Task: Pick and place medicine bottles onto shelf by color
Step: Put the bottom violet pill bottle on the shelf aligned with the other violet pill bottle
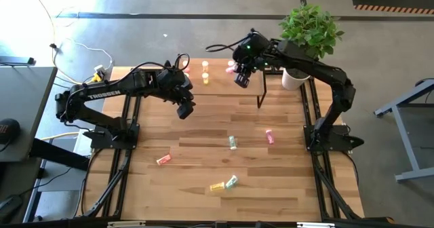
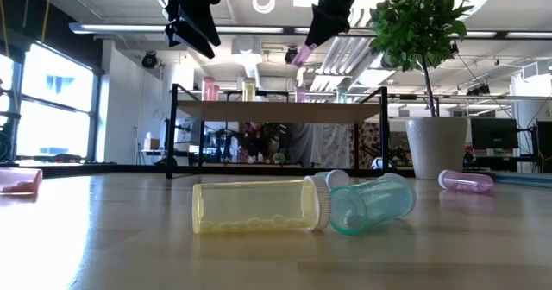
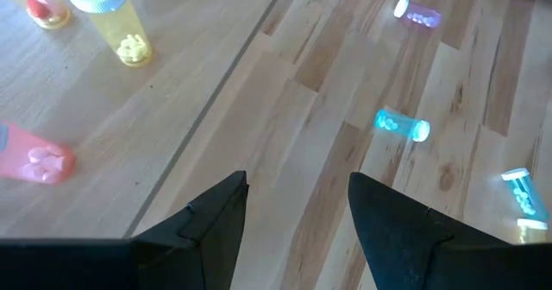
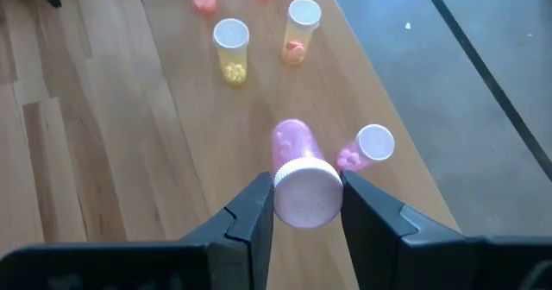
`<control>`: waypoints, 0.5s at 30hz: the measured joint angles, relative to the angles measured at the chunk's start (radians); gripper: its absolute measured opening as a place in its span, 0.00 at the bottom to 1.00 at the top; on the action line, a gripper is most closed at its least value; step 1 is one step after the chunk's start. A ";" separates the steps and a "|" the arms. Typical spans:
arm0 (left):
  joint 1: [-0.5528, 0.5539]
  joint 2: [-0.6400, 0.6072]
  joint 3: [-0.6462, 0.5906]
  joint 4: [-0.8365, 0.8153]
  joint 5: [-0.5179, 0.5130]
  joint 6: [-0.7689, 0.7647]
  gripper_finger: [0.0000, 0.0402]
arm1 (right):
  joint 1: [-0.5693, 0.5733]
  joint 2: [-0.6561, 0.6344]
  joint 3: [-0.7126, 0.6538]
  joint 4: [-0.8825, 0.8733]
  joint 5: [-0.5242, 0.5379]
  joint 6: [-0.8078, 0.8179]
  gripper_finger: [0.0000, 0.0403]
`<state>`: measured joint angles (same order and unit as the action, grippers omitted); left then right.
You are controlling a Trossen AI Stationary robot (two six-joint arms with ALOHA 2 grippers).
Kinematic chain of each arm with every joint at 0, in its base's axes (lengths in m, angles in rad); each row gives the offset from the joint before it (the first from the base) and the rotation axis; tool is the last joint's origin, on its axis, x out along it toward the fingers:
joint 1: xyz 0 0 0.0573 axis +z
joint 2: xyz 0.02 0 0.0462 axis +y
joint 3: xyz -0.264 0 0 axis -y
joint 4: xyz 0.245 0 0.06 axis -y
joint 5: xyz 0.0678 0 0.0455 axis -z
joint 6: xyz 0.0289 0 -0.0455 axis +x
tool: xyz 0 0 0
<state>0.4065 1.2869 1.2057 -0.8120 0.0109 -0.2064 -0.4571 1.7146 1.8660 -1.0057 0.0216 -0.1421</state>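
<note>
The shelf (image 1: 220, 85) stands at the table's far side, with several bottles upright on it: a yellow one (image 4: 233, 53), an orange one (image 4: 302, 27) and a pink one (image 4: 366, 148). My right gripper (image 1: 242, 79) is above the shelf, shut on a pink bottle (image 4: 297, 165) with a white cap. My left gripper (image 1: 184, 109) hangs open and empty just near of the shelf's left end; in its wrist view (image 3: 297, 182) nothing is between the fingers. More bottles lie on their sides on the table: pink (image 1: 270, 136), green (image 1: 233, 142), red-orange (image 1: 163, 159), yellow (image 1: 217, 186) and green (image 1: 232, 181). My right gripper pinches the pink bottle between its two fingers at the cap end (image 4: 306, 195), one finger on each side. The fingers slant down from above and the bottle (image 2: 304, 55) lies along them, its body pointing away from the wrist. It hangs tilted, clear above the shelf.
A white pot with a green plant (image 1: 308, 31) stands at the table's far right corner, close to my right arm. The shelf's black legs (image 1: 261, 96) reach down to the table. The yellow (image 2: 259, 205) and green (image 2: 371, 205) bottles lie together near the near edge.
</note>
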 joint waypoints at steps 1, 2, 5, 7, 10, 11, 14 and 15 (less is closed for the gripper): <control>0.000 0.000 0.000 0.000 0.000 0.000 0.49 | 0.000 0.002 0.000 -0.003 -0.001 -0.010 0.26; 0.000 0.000 0.000 0.000 0.000 0.000 0.49 | -0.001 0.002 0.000 -0.008 -0.003 -0.018 0.26; 0.000 0.000 0.000 0.000 0.000 0.000 0.49 | -0.001 0.002 0.002 -0.008 -0.004 -0.024 0.26; 0.000 0.000 0.000 0.000 0.000 0.000 0.49 | -0.002 0.003 0.022 -0.033 -0.004 -0.024 0.26; 0.001 0.000 0.000 0.001 0.000 0.000 0.49 | -0.003 0.014 0.071 -0.043 -0.004 -0.037 0.26; 0.003 0.000 0.000 0.001 0.000 0.000 0.49 | -0.003 0.026 0.095 -0.061 -0.002 -0.044 0.26; 0.014 0.000 0.000 0.001 0.001 0.000 0.49 | -0.001 0.085 0.190 -0.123 0.003 -0.067 0.26; 0.017 0.000 0.000 0.001 0.001 0.000 0.49 | -0.001 0.107 0.223 -0.166 0.003 -0.069 0.26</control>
<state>0.4231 1.2869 1.2057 -0.8112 0.0120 -0.2063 -0.4580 1.8216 2.0893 -1.1713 0.0250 -0.2108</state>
